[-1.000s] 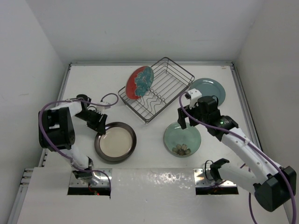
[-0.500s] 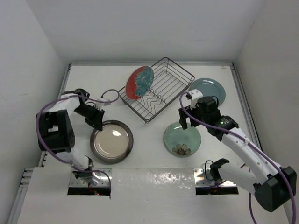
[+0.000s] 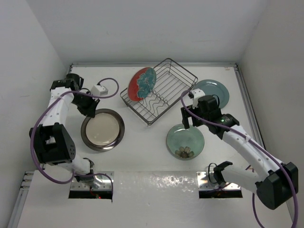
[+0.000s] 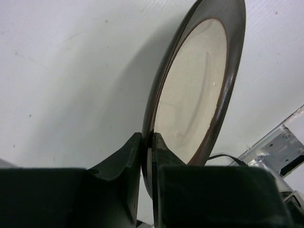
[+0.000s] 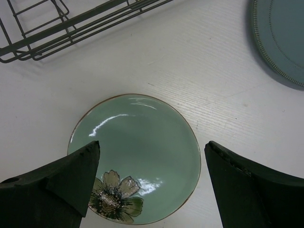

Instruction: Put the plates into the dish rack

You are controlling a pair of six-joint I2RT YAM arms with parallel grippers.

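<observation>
The left end effector is clamped narrowly on the dark brown rim of the cream plate, one finger on each face. The plate has travelled since a second ago: it was lying near the rack's front-left corner and now sits further left of it, well apart, with the left arm swung outward and back. The wrist view shows this plate tilted, its far edge off the tabletop. The red plate stands on edge at the rack's left end, unchanged. The right end effector hovers spread wide and holding nothing over the green plate, which lies flat just in front of the rack's right end; arm and plate look almost as they did before. The grey-teal plate lies flat just right of the rack, also where it was.
</observation>
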